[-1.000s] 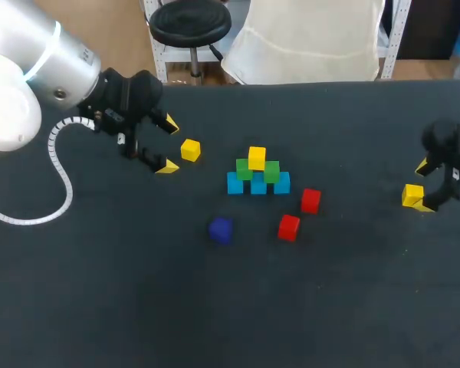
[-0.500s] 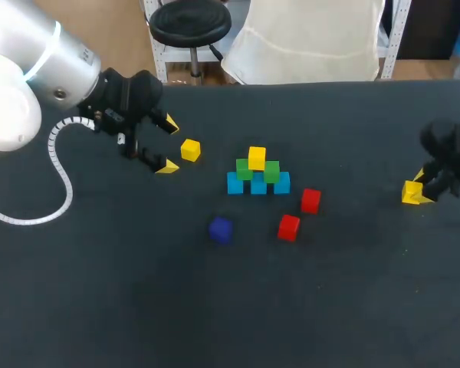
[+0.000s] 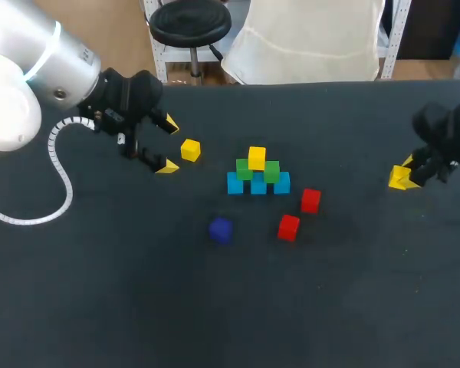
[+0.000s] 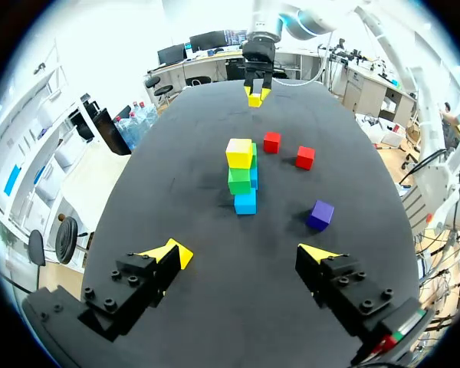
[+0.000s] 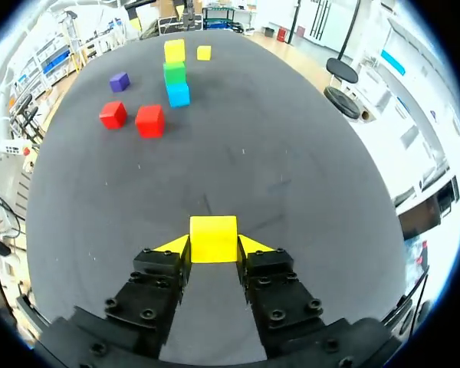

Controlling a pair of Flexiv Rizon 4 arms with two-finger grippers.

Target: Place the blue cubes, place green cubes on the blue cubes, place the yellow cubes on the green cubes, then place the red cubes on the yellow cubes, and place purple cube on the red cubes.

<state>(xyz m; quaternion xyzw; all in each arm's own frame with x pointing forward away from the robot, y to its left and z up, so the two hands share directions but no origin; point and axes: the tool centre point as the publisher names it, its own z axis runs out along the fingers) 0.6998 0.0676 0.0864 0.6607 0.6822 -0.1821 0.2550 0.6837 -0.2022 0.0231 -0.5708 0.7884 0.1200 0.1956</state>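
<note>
Right gripper [image 5: 213, 244] clamps a yellow cube [image 5: 213, 238], left gripper [image 4: 243, 253] gapes; clumsy placement may topple the seemingly loose stack [image 3: 258, 175]

At the head view's right edge the small yellow cube [image 3: 397, 181] blends into the yellow tips of the right gripper [image 3: 402, 175], and the black right arm [image 3: 445, 134] is cropped. From the left wrist, the light-blue cubes [image 4: 245, 202] overlap end-on.

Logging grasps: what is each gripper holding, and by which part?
Right gripper pinches a yellow cube by two opposite sides, between its fingers; left gripper holds nothing.
</note>
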